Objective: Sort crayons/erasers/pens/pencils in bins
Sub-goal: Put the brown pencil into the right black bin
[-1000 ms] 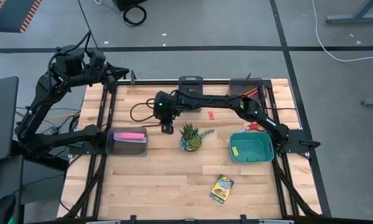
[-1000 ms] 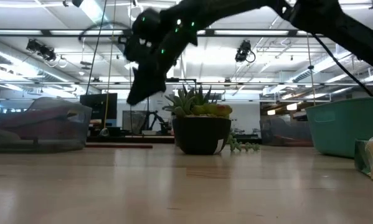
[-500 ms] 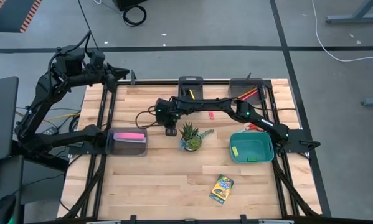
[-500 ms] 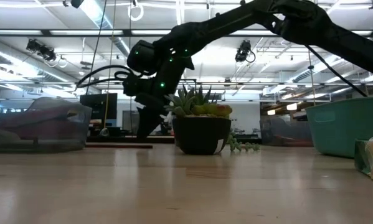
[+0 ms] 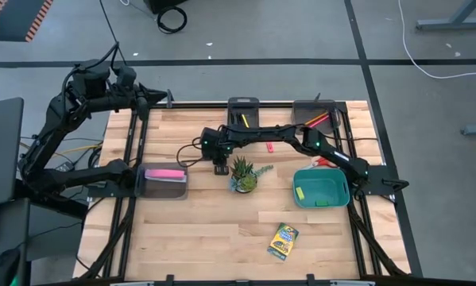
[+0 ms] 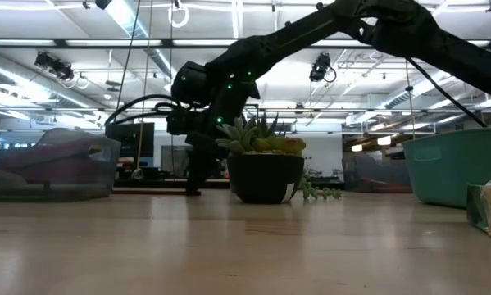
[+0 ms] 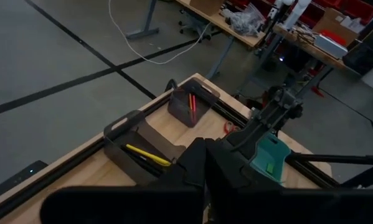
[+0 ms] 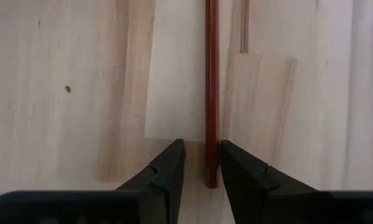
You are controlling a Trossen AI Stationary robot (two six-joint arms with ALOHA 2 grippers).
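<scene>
Right end effector (image 8: 202, 163) apart, straddling red pencil (image 8: 212, 87) (plant (image 5: 241, 173) just beside).

Robotics lab: ceiling-mounted cameras (image 6: 52, 65), cluttered workbenches (image 7: 261, 31).

A pale wooden table (image 5: 214, 230) with light and darker grain stripes is filling the middle of the high view, framed by black rails. At its lower right a yellow-and-green printed crayon box (image 5: 283, 241) is showing. Right of centre a teal-green bin (image 5: 321, 188) is holding a small yellow-green eraser (image 5: 299, 192). At left of centre a grey bin (image 5: 165, 179) is carrying a long pink bar (image 5: 165, 173). Along the upper edge, the darker grey bin (image 5: 243, 109) is showing a yellow pen (image 5: 243, 120), and the grey bin (image 5: 315, 114) beside it red and orange pencils (image 5: 317, 120). A green plant (image 5: 242, 171) is sitting in a dark pot. In the right wrist view a dark red pencil (image 8: 212, 87) is lying on pale wood.
</scene>
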